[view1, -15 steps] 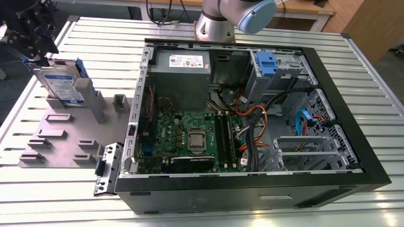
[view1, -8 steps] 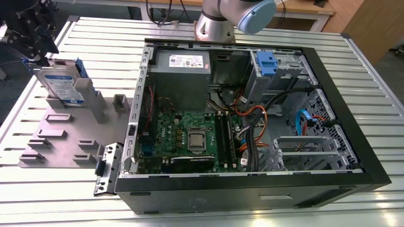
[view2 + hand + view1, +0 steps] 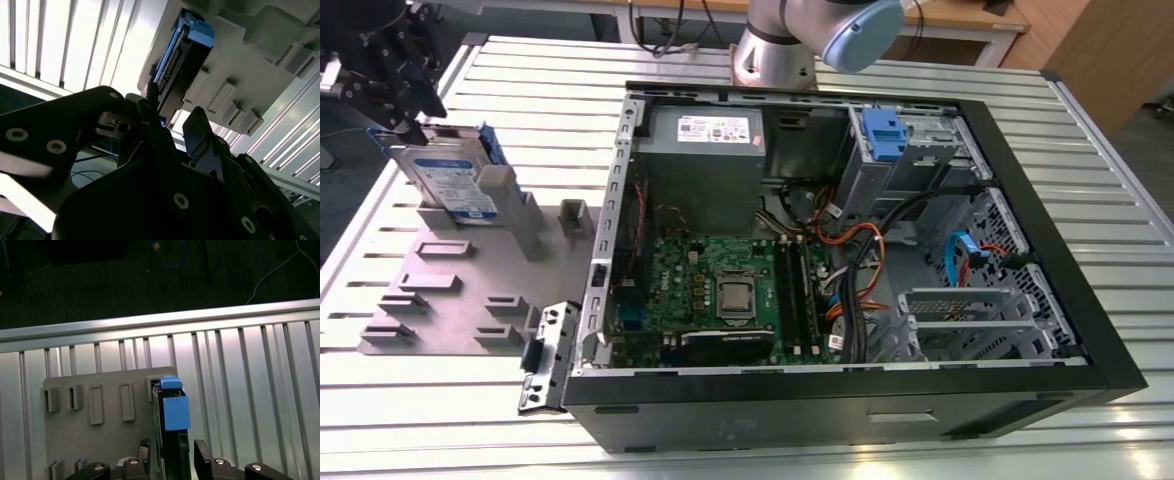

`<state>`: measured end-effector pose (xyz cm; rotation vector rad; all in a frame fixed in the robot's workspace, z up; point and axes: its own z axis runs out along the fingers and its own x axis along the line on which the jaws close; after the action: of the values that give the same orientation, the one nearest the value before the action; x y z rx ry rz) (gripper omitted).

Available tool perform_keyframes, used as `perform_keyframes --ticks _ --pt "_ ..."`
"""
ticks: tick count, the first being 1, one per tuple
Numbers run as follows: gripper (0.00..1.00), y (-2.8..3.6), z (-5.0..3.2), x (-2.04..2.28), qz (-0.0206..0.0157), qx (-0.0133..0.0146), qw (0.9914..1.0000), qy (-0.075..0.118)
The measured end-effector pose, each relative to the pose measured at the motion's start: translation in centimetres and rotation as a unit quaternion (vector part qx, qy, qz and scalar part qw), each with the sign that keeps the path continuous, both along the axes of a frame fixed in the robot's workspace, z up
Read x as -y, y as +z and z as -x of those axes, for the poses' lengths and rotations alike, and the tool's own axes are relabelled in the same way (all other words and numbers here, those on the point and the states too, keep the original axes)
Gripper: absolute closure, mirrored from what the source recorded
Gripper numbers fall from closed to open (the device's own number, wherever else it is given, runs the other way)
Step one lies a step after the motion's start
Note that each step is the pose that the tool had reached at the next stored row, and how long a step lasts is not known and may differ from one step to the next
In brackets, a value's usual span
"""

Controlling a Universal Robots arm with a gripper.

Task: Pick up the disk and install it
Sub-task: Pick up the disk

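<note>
While my jaws stand open astride the disk (image 3: 451, 182), which sits upright in the grey holder (image 3: 454, 290) at the exterior view's left, any skew in closing could wedge it there or let it slip.

disk (image 3: 454, 185): lower edge is hidden in a slot of the grey holder (image 3: 447, 300); its near end is cut off in the first wrist view.
gripper (image 3: 403, 125): partly cut off at the exterior view's left edge.
arm (image 3: 781, 45): upper links are out of frame.
</note>
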<state>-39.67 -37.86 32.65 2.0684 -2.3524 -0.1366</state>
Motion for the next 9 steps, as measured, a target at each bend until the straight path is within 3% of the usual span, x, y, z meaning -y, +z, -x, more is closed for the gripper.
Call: perform_keyframes --ticks 9 --pt "0.53 -1.38 0.0 0.0 0.0 0.0003 0.99999 0.005"
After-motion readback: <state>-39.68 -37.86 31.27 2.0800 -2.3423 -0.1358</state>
